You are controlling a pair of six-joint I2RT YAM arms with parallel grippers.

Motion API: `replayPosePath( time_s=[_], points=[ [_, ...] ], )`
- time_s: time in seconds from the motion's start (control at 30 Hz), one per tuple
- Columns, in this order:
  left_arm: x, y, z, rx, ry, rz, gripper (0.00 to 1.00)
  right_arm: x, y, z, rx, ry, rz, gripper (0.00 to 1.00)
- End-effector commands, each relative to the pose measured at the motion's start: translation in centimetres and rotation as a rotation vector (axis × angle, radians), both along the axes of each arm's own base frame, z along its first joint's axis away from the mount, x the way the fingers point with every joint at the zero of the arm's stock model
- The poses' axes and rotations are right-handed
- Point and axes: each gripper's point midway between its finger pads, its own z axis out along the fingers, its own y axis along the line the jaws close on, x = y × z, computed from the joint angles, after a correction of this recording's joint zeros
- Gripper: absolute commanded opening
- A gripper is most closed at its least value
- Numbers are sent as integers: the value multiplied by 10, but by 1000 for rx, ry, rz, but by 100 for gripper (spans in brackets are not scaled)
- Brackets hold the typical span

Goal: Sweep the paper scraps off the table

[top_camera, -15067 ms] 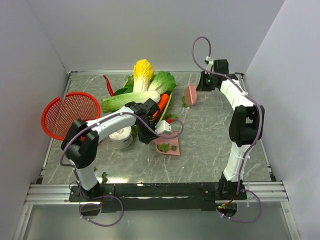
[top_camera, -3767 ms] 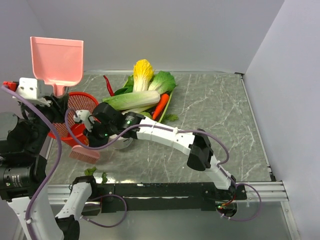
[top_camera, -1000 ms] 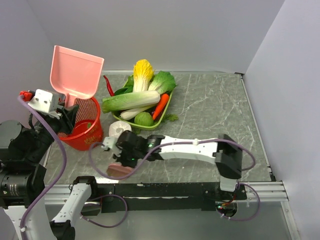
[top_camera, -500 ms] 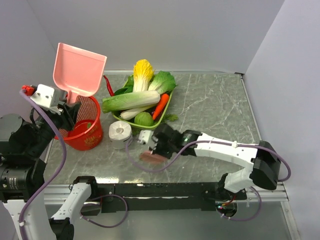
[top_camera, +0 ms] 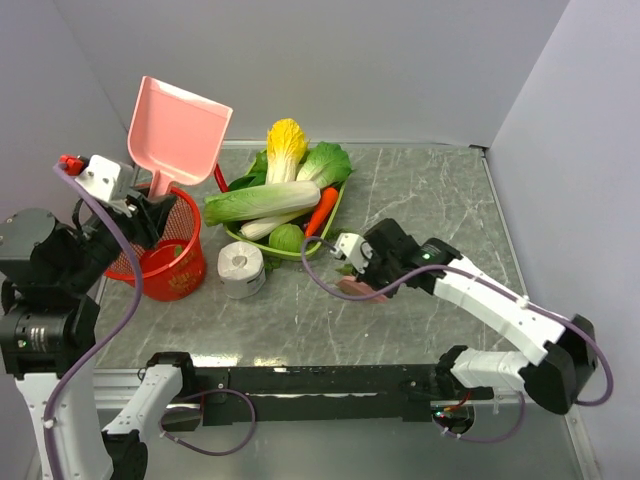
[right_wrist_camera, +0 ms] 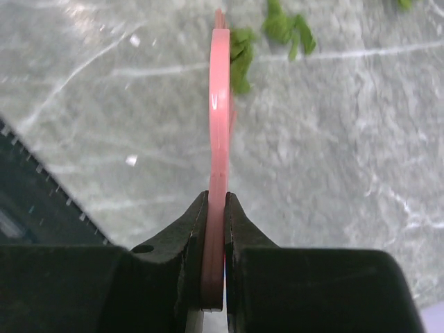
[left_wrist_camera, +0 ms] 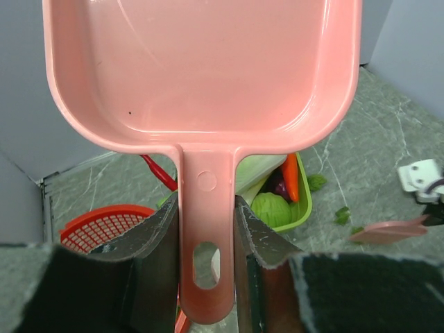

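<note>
My left gripper (top_camera: pixel 152 208) (left_wrist_camera: pixel 206 225) is shut on the handle of a pink dustpan (top_camera: pixel 180 130) (left_wrist_camera: pixel 201 66), held high and tilted over a red basket (top_camera: pixel 165 275) (left_wrist_camera: pixel 94 222). The pan's inside looks bare. At mid-table my right gripper (top_camera: pixel 367 274) (right_wrist_camera: pixel 216 208) is shut on a flat pink brush (top_camera: pixel 362 289) (right_wrist_camera: pixel 219 97), held low over the marble. Green paper scraps (right_wrist_camera: pixel 241 55) lie just past the brush's tip, with more (right_wrist_camera: pixel 288 28) beyond. Other scraps (top_camera: pixel 345 236) (left_wrist_camera: pixel 342 215) sit beside the tray.
A green tray (top_camera: pixel 338 208) of cabbages, a carrot and a chili stands at the back centre. A white paper roll (top_camera: pixel 242 268) stands right of the basket. Grey walls close in the table on three sides.
The right arm has swung the brush from the front left to mid-table, right of the roll. The left arm has shifted the dustpan slightly right and tilted it more.
</note>
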Motion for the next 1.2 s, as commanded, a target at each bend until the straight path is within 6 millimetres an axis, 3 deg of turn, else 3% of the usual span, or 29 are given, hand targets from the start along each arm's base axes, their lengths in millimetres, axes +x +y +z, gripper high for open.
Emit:
replayPosePath(
  time_s=[0.0,0.1,0.3,0.33,0.53,0.63,0.67,0.73,1.1,1.13,1.17],
  points=[
    [15,-8,15,3,-120,-50,1,-28,-6,28,83,19,66,0],
    [21,-11,1,54,-144,-84,1,-28,13,49,203,-40,155,0],
    [39,-2,-38,153,-134,-57,1,-16,38,59,285,-137,285,0],
    [43,1,-44,167,-137,-38,1,-7,48,68,332,-185,292,0],
    [72,16,-42,127,-107,56,1,20,81,95,459,-270,265,0],
    [86,24,-38,156,-101,91,1,21,93,88,490,-276,327,0],
    [89,28,-37,163,-102,111,1,24,104,95,537,-318,364,0],
    [95,33,-35,174,-99,132,1,24,112,85,547,-350,409,0],
    [106,39,-39,168,-68,144,1,64,154,62,519,-363,324,0],
    [106,37,-39,167,-70,133,1,67,157,51,492,-345,312,0],
    [106,36,-40,166,-70,130,1,70,162,56,497,-342,300,0]
  ],
)
